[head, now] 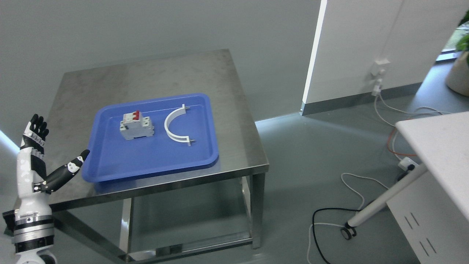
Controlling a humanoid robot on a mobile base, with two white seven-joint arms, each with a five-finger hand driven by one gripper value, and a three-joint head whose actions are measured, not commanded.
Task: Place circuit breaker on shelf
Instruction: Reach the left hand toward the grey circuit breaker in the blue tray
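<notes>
While the circuit breaker sits upright in the left half of a blue tray, its red switch levers on top and its grey body facing the camera, nothing touches it. Just to its right in the same tray lies a white curved bracket, a half-ring with a small pin at each end, apart from the breaker. The tray rests on a stainless steel counter with an open frame beneath. At the lower left, the left hand is raised beside the counter's left edge, palm open, the fingers spread and pointing upward and the black thumb stretched out toward the tray's near left corner; it holds nothing and stands clear of the tray. Its white and black forearm rises from the bottom left corner. To the right, on the grey floor, loose cables run from a wall socket, and a white table on a castor leg enters from the right edge. A potted plant shows at the upper right.
</notes>
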